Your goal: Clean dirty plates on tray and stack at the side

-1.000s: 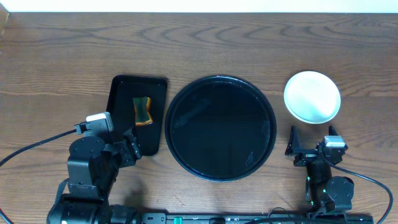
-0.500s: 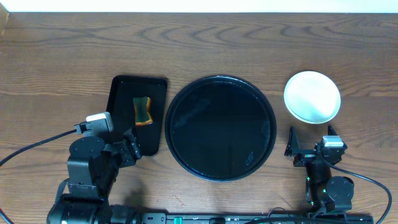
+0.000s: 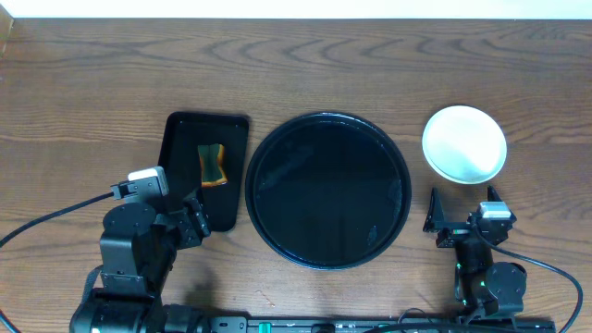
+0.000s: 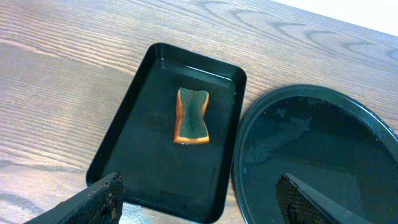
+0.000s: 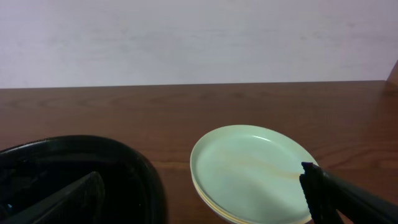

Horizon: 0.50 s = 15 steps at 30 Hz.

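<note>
The plates (image 3: 464, 143) sit in one stack on the bare wood to the right of the round black tray (image 3: 327, 189). In the right wrist view the stack (image 5: 252, 171) shows a mint top plate with a faint orange streak and a yellowish rim beneath. The round tray holds no plates; it also shows in the left wrist view (image 4: 323, 155). My left gripper (image 3: 190, 222) is open and empty at the near end of the rectangular tray. My right gripper (image 3: 462, 215) is open and empty just in front of the stack.
A small rectangular black tray (image 3: 205, 166) left of the round tray holds a green and orange sponge (image 3: 214, 165), also in the left wrist view (image 4: 192, 116). A white wall runs along the table's far edge (image 3: 296, 18).
</note>
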### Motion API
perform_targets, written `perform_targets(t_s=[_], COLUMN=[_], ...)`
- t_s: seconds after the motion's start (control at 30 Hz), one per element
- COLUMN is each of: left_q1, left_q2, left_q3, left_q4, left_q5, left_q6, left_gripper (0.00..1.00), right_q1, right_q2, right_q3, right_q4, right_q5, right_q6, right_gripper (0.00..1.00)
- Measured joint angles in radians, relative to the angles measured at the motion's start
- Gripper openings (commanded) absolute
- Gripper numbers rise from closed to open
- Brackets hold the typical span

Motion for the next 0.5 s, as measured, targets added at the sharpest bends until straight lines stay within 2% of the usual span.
perform_targets(t_s=[0.37,0.5], left_q1=[0.0,0.0], left_q2=[-0.01,-0.068], left_q3=[-0.008,-0.099], left_q4=[-0.009,0.071], left_q5=[-0.008,-0.01], left_q6=[0.004,0.006], left_gripper=[0.79,0.79], right_q1=[0.0,0.0], right_q2=[0.0,0.0], right_q3=[0.0,0.0], right_q4=[0.0,0.0], right_q5=[-0.001,-0.001], right_q6=[0.0,-0.001], right_gripper=[0.99,0.99])
